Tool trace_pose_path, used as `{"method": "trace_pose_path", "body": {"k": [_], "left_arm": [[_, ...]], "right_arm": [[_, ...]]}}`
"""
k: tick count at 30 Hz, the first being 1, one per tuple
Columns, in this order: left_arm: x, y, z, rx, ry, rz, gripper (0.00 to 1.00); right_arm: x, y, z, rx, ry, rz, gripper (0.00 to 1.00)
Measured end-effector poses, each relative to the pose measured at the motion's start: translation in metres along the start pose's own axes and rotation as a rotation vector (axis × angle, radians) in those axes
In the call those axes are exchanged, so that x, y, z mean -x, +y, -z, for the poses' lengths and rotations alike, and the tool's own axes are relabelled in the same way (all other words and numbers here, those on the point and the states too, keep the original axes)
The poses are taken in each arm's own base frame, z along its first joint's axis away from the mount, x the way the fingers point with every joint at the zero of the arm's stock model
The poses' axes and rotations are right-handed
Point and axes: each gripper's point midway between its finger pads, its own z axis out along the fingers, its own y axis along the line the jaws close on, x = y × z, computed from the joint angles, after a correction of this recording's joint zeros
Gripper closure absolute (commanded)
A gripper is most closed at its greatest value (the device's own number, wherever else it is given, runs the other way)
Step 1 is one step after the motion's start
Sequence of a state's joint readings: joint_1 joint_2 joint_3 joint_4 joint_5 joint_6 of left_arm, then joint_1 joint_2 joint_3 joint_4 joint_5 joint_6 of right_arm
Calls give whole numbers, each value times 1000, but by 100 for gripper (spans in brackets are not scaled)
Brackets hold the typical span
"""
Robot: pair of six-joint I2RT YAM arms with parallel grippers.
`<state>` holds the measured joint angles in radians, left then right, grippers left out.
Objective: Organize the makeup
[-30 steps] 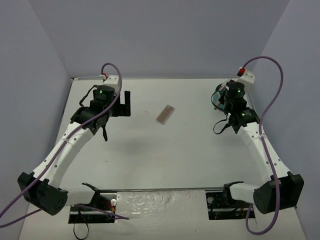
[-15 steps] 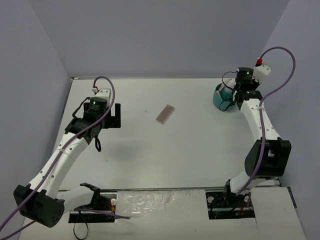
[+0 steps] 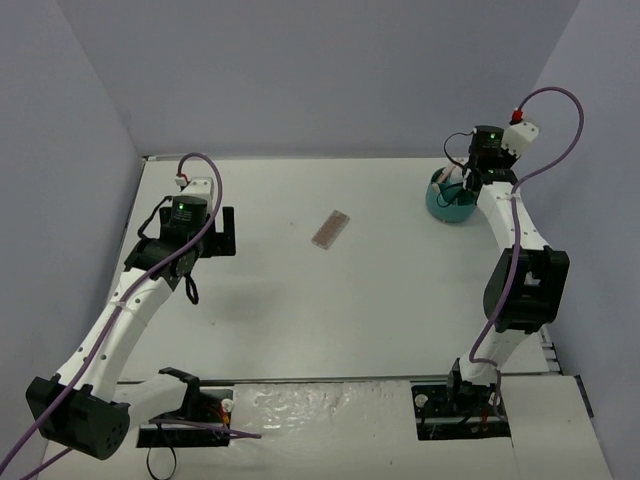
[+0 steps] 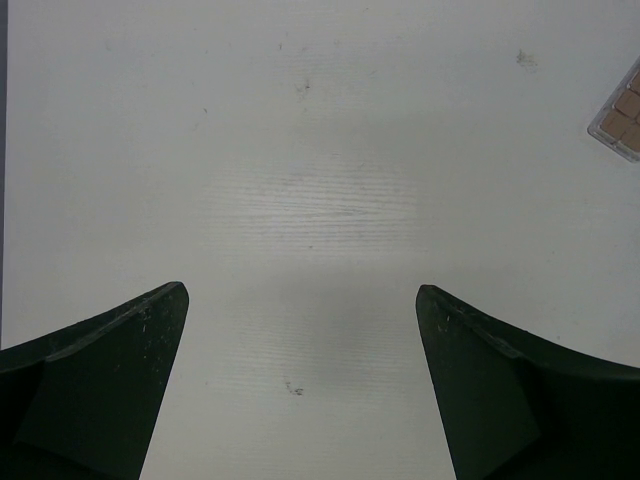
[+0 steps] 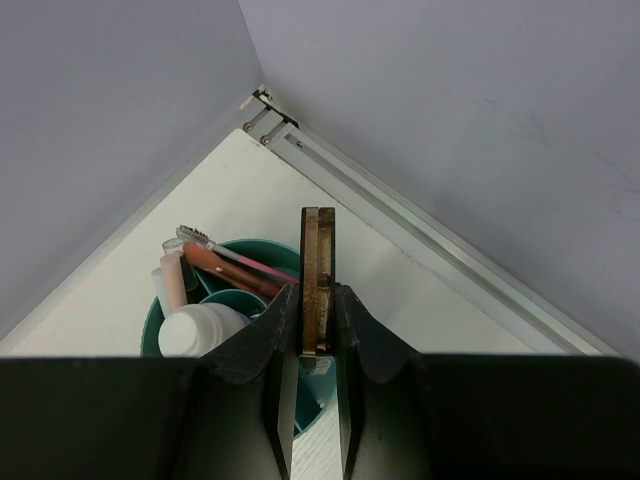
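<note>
One flat brown-pink palette [image 3: 331, 228] lies on the table's middle; its corner [image 4: 622, 112] shows at the right edge of the left wrist view. My left gripper [image 3: 225, 232] hovers to the left of it, open [image 4: 300, 295], nothing between the fingers. My right gripper [image 5: 318, 295] is shut on a second palette [image 5: 318, 250], held edge-on just above the teal tub [image 5: 262, 246] at the back right [image 3: 447, 205]. Inside the tub stand a white bottle [image 5: 195, 330] and pink and orange sticks [image 5: 225, 268].
The tub stands close to the back right corner, with the right wall's metal rail [image 5: 400, 215] to the right of it. The right arm [image 3: 520, 260] reaches up along the right edge. Cables [image 3: 550, 130] loop over both arms.
The right arm has swung back and to the right, carrying its palette over the tub. The left arm has drifted a little to the left, still open.
</note>
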<state>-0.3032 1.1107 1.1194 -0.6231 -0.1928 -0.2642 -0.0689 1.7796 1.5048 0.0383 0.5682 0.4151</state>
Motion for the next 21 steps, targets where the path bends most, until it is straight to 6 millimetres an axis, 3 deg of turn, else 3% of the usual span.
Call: {"method": "trace_pose_path", "body": {"k": [10,21], "left_arm": [[-1,3,-1,9,4,5,3],[-2,3,-3,10,9,4,3]], "right_arm": [[-17,6,-17,-8,19,17,100],[-26,13,-18,4,31,28,100]]}}
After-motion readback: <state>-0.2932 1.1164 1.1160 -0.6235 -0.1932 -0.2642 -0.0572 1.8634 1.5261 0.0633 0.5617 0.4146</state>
